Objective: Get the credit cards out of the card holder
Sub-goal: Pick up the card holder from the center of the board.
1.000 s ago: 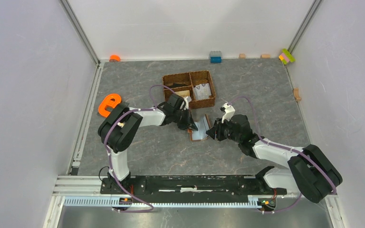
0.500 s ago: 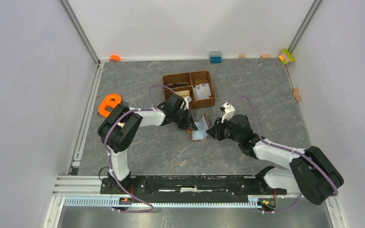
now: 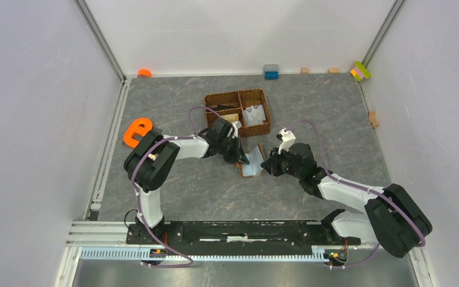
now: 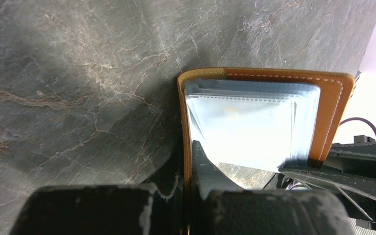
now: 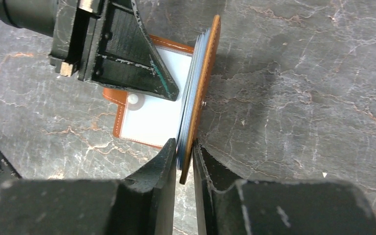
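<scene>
Nearest me, right pincer (image 5: 185, 147) has its fingers pressed on both faces of the raised flap of the card holder (image 3: 251, 164), which sits open mid-surface (image 3: 185, 191), other flap flat with the pale pockets up. Left pincer (image 4: 187, 152) is clamped tight on the edge of the brown cover from the far-left side. Farther back, just beyond the holder, I see the woven basket (image 3: 267, 113) with a tan card (image 3: 232, 118) and a pale card (image 3: 254, 113) in separate compartments.
</scene>
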Available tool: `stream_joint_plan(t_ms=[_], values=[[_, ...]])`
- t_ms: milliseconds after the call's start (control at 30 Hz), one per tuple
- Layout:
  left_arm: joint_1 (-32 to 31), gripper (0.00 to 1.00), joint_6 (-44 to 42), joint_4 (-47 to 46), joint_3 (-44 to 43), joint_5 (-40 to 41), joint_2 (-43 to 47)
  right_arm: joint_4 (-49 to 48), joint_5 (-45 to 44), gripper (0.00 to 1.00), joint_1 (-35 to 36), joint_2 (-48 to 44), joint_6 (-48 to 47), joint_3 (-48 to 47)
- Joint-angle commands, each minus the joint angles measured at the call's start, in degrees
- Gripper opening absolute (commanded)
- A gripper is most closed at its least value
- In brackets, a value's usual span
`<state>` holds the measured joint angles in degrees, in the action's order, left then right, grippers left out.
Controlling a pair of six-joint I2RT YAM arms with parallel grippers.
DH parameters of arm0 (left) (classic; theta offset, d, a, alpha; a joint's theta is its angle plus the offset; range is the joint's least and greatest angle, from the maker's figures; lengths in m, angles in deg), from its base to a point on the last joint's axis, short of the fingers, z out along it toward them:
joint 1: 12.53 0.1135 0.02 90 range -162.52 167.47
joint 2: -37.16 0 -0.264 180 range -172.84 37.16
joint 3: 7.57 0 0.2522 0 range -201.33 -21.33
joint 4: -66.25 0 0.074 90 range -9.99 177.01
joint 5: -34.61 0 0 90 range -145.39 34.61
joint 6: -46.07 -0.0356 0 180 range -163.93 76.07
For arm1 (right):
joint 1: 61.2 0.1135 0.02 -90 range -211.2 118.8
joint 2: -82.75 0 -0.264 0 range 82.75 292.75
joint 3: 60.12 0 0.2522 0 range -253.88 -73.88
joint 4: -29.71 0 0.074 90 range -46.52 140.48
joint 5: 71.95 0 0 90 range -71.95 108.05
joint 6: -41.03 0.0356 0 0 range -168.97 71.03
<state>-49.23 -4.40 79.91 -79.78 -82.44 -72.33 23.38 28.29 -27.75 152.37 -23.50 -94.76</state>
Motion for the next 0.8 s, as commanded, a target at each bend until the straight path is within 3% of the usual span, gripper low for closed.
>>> stream_joint_plan(t_ms=[0, 133, 233, 367, 767], values=[[-0.2, 0.02, -2.7, 1.3, -1.1, 1.7, -1.1, 3.0, -4.4, 0.24, 0.6, 1.0, -2.1, -2.8], [-0.3, 0.02, -2.7, 1.4, -1.1, 1.7, -1.2, 3.2, -4.0, 0.26, 1.2, 1.9, -2.2, -3.3], [-0.3, 0.02, -2.8, 1.4, -1.1, 1.7, -1.2, -0.8, 1.1, 0.25, 1.3, 2.6, -1.5, -2.5], [-0.4, 0.02, -2.8, 1.8, -1.4, 1.6, -1.5, -7.1, 7.5, 0.19, 1.3, 3.3, -0.3, -1.0], [-0.6, 0.02, -3.1, 2.2, -1.7, 1.7, -1.9, -14.1, 12.6, 0.06, 1.3, 4.0, 2.0, 0.8]])
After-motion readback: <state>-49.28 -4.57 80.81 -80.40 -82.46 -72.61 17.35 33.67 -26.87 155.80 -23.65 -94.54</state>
